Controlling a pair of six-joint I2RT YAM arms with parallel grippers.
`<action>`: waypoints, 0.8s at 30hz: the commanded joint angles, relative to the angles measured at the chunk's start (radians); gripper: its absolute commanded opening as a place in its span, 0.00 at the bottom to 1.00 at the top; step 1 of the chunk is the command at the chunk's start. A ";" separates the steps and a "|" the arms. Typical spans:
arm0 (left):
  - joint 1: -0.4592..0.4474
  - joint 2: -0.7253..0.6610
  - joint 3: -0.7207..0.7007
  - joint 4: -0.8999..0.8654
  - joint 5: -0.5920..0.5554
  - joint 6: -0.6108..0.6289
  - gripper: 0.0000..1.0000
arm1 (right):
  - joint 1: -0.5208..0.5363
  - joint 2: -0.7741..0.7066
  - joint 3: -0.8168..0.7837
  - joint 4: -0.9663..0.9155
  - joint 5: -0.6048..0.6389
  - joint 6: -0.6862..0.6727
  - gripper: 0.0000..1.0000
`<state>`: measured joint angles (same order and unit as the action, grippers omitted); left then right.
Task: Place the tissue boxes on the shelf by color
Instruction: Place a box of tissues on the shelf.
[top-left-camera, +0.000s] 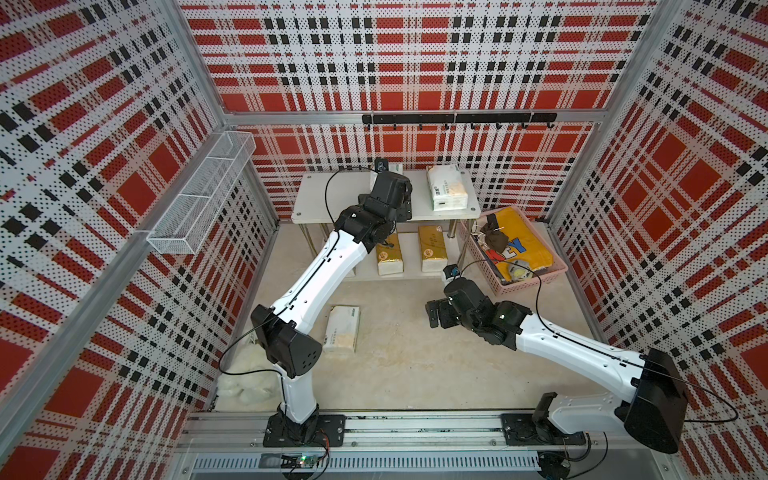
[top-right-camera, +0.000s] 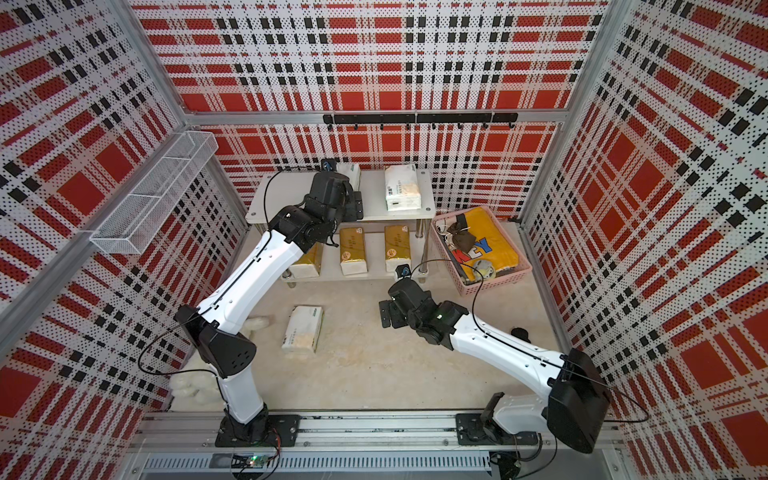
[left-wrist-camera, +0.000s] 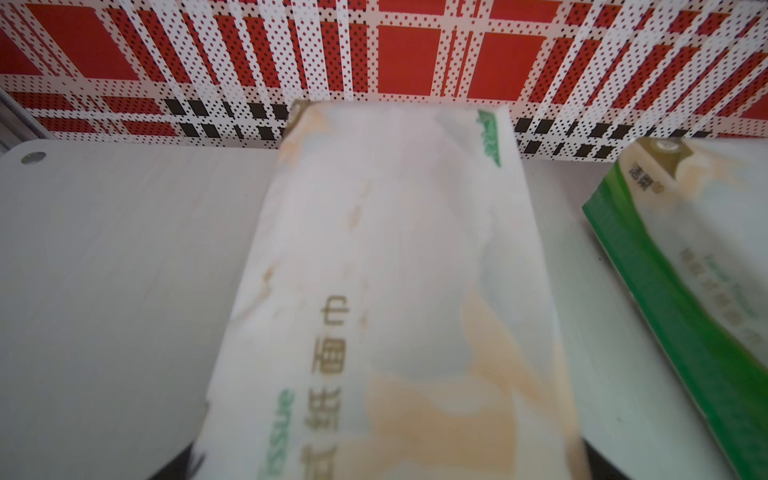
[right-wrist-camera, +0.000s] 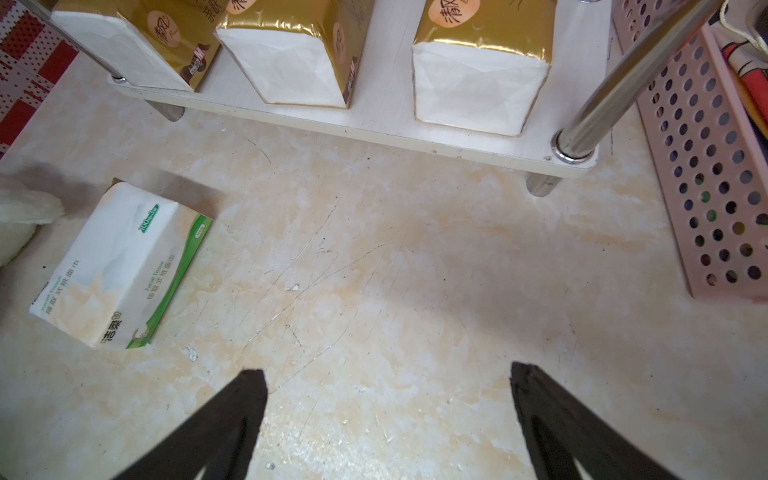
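Shelf (top-left-camera: 316, 199) holds three gold tissue boxes (right-wrist-camera: 478, 70) side by side on its lower board (right-wrist-camera: 386, 83). Two white tissue boxes lie on the upper board (left-wrist-camera: 124, 270): one (top-left-camera: 446, 187) is free, the other (left-wrist-camera: 395, 270) lies lengthwise between the left jaws. The view there is blurred, so I cannot tell if they grip it. A third white box (top-left-camera: 343, 328) lies on the surface (right-wrist-camera: 415, 270), aside from the right jaws, which stand wide apart and hold nothing.
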<state>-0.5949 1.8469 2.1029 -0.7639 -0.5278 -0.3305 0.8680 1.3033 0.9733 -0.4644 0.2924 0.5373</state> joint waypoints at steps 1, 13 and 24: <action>0.006 0.009 0.013 0.016 -0.001 -0.004 0.87 | 0.012 -0.015 -0.012 0.015 0.011 0.009 1.00; -0.012 -0.038 -0.055 0.058 -0.026 -0.024 0.81 | 0.028 -0.017 -0.035 0.026 0.016 0.044 1.00; -0.008 -0.025 -0.070 0.072 -0.046 -0.024 0.82 | 0.035 -0.016 -0.032 0.027 0.018 0.046 1.00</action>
<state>-0.6056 1.8317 2.0476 -0.6945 -0.5674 -0.3473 0.8948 1.3033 0.9497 -0.4500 0.2958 0.5713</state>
